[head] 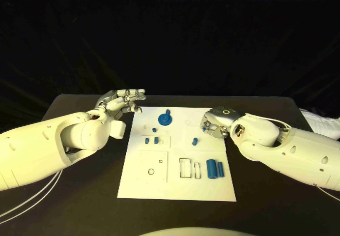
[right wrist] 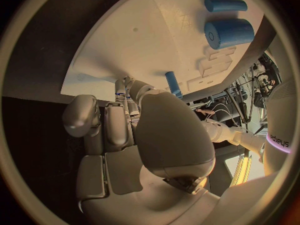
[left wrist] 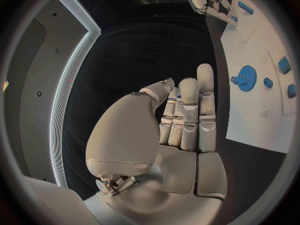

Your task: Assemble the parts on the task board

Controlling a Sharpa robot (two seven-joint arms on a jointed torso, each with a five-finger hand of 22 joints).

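Observation:
The white task board [head: 177, 189] lies mid-table. On it are a blue gear [head: 165, 119], two small blue pegs [head: 151, 140], another peg [head: 194, 142], and a thick blue cylinder [head: 212, 168] beside a thin one [head: 221, 169]. My left hand [head: 124, 102] hovers off the board's far left corner with fingers straight, holding nothing; the left wrist view shows the gear [left wrist: 247, 77] beside it. My right hand [head: 214, 125] sits over the board's right edge with fingers curled in. A blue peg [right wrist: 173, 84] shows just past its thumb. Whether it is held is unclear.
Empty outlined slots [head: 185, 167] and a round hole [head: 151, 172] mark the board's near half. Black table [head: 85, 196] surrounds the board. White cables [head: 32, 201] trail by my left arm. The right hand [left wrist: 209, 2] shows in the left wrist view.

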